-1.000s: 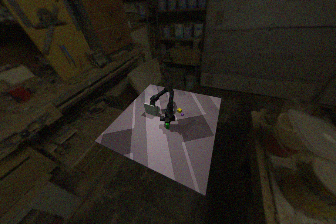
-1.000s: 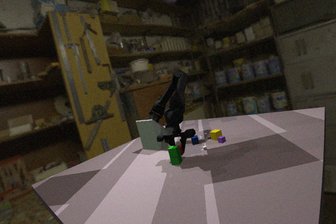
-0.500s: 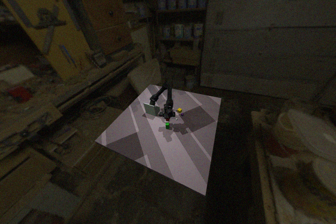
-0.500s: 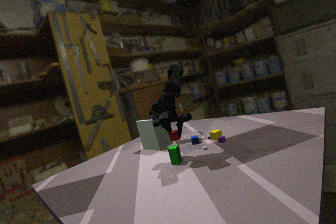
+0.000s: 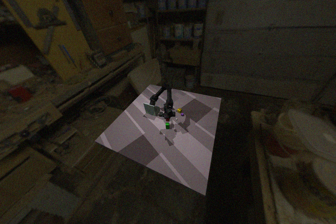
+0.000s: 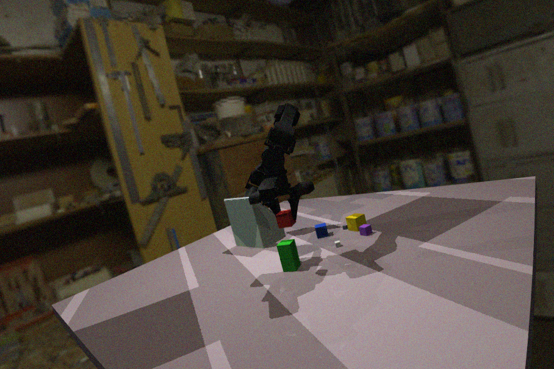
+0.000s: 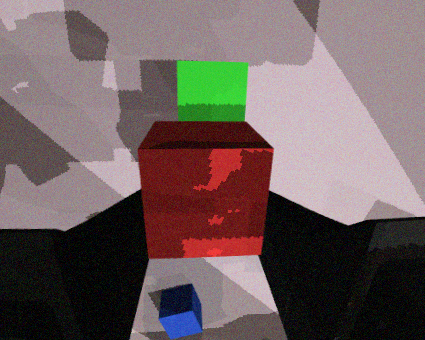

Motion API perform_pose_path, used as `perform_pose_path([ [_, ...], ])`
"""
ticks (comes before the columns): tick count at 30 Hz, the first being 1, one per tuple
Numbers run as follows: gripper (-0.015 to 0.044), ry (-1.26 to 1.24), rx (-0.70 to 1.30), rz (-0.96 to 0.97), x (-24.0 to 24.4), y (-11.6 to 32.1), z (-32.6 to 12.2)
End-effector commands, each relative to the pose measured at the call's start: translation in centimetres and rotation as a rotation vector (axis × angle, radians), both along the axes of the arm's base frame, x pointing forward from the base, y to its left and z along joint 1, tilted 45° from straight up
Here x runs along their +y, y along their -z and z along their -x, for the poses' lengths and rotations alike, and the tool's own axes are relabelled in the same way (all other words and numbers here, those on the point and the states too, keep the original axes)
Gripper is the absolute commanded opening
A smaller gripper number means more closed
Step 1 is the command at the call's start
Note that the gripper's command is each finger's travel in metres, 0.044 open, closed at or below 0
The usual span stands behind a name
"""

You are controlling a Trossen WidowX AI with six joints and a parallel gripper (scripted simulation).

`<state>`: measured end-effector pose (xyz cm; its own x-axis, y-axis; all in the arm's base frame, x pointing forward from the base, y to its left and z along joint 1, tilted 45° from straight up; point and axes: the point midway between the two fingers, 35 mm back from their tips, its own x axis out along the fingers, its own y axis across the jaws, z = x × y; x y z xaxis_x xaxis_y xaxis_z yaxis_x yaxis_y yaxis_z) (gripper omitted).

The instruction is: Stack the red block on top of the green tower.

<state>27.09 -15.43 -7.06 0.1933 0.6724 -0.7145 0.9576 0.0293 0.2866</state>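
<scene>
Red block (image 6: 284,218) hangs gripped in the raised end effector (image 6: 284,212), behind the green tower (image 6: 287,255).

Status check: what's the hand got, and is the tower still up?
Hand shut on red block, lifted off table. Green tower upright, untouched. Block short of tower top; nothing between them.
</scene>
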Motion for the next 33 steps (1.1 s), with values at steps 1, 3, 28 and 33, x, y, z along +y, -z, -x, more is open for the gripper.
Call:
perform_pose_path([
  [1,0.0000,-0.004,0.005,-0.001,-1.2,1.3,0.0],
  [3,0.0000,-0.004,0.005,0.000,-1.9,1.9,-0.1],
  [28,0.0000,-0.004,0.004,-0.002,0.8,4.7,-0.6],
  [33,0.0000,-0.004,0.004,-0.002,0.8,4.7,-0.6],
])
